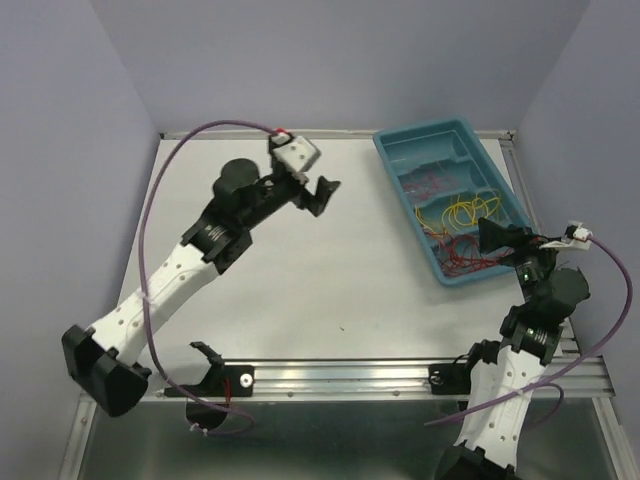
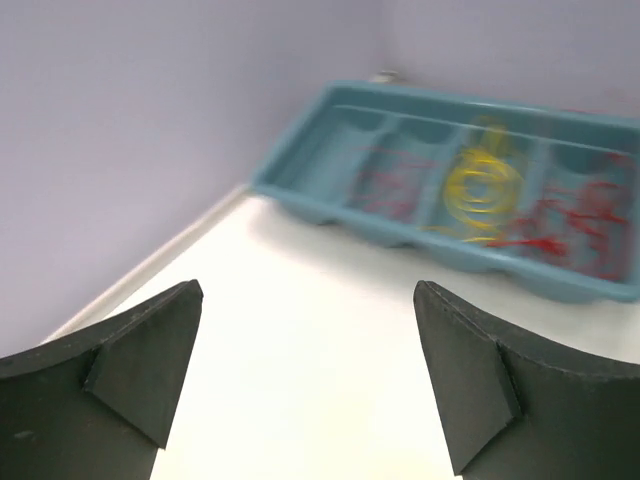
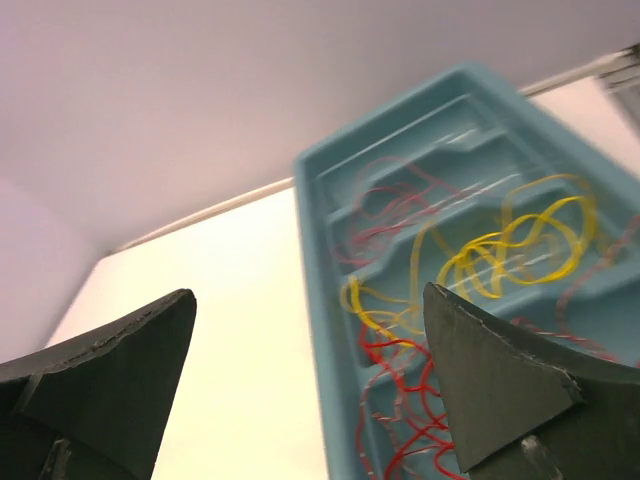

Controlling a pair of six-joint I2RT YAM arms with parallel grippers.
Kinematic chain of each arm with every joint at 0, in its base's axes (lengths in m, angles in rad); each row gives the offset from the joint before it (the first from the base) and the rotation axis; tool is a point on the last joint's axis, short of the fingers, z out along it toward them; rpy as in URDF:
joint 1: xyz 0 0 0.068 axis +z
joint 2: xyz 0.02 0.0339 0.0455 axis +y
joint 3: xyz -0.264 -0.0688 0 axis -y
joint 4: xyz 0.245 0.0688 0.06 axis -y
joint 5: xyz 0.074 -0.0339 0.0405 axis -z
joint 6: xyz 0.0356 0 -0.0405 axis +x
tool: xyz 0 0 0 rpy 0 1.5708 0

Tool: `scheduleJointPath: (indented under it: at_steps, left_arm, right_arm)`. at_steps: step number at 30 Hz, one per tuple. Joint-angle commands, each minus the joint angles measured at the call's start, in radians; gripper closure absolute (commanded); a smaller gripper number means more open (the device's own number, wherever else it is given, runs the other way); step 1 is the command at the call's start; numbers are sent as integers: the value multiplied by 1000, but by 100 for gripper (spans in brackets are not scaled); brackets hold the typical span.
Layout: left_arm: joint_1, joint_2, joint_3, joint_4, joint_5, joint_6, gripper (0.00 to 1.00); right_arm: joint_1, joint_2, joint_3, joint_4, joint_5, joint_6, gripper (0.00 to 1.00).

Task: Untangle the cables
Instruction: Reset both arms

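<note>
The cables lie in a blue compartment tray [image 1: 393,158] at the back right. Yellow strands [image 1: 462,214] loop in the middle compartment, and red strands [image 1: 462,253] curl in the near one and in the second from the far end [image 1: 428,183]. They also show in the right wrist view, yellow [image 3: 520,245] above red [image 3: 420,420], and blurred in the left wrist view [image 2: 480,188]. My right gripper [image 1: 497,235] hovers open and empty over the tray's near right corner. My left gripper [image 1: 318,192] is open and empty over the table, left of the tray.
The white table [image 1: 330,270] is bounded by purple walls at the back and sides. A metal rail [image 1: 340,378] runs along the near edge. A small black clamp [image 1: 210,358] with a thin red wire sits at the near left.
</note>
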Motion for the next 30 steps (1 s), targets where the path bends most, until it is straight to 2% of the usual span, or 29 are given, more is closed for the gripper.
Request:
scheduleJointPath:
  at_steps: [1, 2, 3, 5, 7, 9, 11, 13, 14, 16, 21, 26, 30]
  left_arm:
    - [161, -274, -234, 83, -106, 24, 1]
    - [205, -323, -324, 88, -112, 45, 1]
    - [218, -407, -364, 85, -127, 61, 1]
    - [245, -476, -464, 82, -158, 85, 1]
    - [291, -553, -530, 106, -158, 82, 1]
    - [340, -590, -627, 160, -144, 70, 1]
    - [377, -587, -711, 245, -126, 47, 1]
    - [440, -558, -733, 267, -94, 35, 1]
    - [462, -552, -722, 263, -65, 24, 1]
    - [517, -560, -730, 266, -20, -16, 1]
    - [531, -577, -776, 310, -21, -30, 1]
    - [534, -552, -781, 313, -48, -28, 1]
    - [534, -543, -788, 333, -40, -17, 1]
  right_arm:
    - [4, 4, -117, 330, -221, 195, 0]
    - [4, 28, -121, 420, -238, 221, 0]
    - [7, 38, -98, 404, -237, 221, 0]
    - [21, 50, -53, 298, -198, 151, 0]
    - [35, 33, -15, 281, -194, 135, 0]
    - [38, 18, -1, 269, -197, 125, 0]
    - [38, 51, 49, 157, -194, 18, 0]
    - [77, 116, 51, 121, -160, -14, 0]
    - [143, 124, 21, 178, -184, -15, 0]
    - [224, 101, 23, 130, -107, -56, 0]
    - [242, 38, -4, 175, -187, -27, 0]
    - [245, -48, -9, 94, -145, -50, 0]
    - [245, -50, 4, 39, -120, -72, 0]
